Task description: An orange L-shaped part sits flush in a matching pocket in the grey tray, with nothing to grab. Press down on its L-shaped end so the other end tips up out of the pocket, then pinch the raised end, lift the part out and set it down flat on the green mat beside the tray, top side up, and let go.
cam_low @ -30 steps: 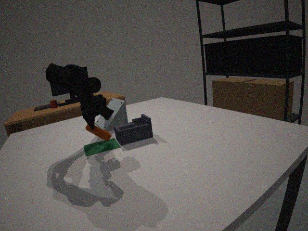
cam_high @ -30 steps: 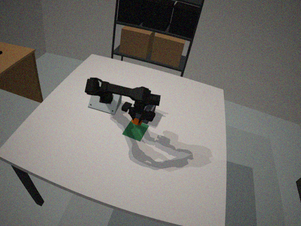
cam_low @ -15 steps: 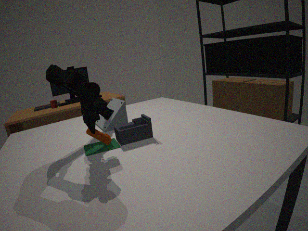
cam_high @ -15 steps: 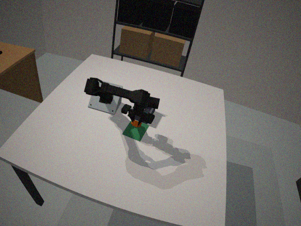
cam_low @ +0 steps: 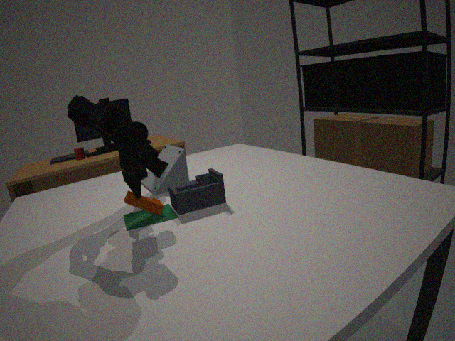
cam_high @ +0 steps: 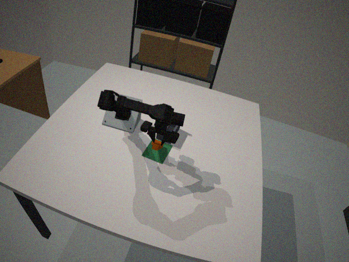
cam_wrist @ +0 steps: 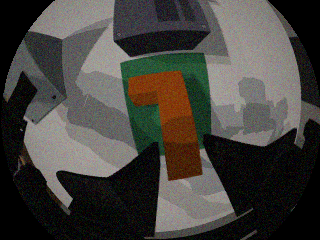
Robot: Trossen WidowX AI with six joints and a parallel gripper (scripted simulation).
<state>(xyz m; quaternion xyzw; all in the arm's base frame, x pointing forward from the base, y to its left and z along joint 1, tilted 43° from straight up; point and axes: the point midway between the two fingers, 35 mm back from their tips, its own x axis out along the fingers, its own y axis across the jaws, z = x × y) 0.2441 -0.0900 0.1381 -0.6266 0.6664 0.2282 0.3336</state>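
The orange L-shaped part [cam_high: 156,144] [cam_low: 146,204] [cam_wrist: 172,100] is out of the tray and over the green mat [cam_high: 157,156] [cam_low: 134,222] [cam_wrist: 196,64]. It is tilted: its L-shaped end is low, at or just above the mat on the tray side, and its straight end is raised. My gripper [cam_high: 158,142] [cam_low: 138,197] [cam_wrist: 181,143] is open around the straight end, with a narrow gap beside the part on each side in the wrist view. The grey tray [cam_low: 198,199] [cam_wrist: 165,42] stands beside the mat, its pocket without the part.
The arm's pale angled base mount [cam_high: 118,124] [cam_low: 180,170] [cam_wrist: 42,107] stands on the table behind the mat and tray. The tray is close to the mat's edge. Arm shadows fall across the white table [cam_high: 92,180] [cam_low: 279,234].
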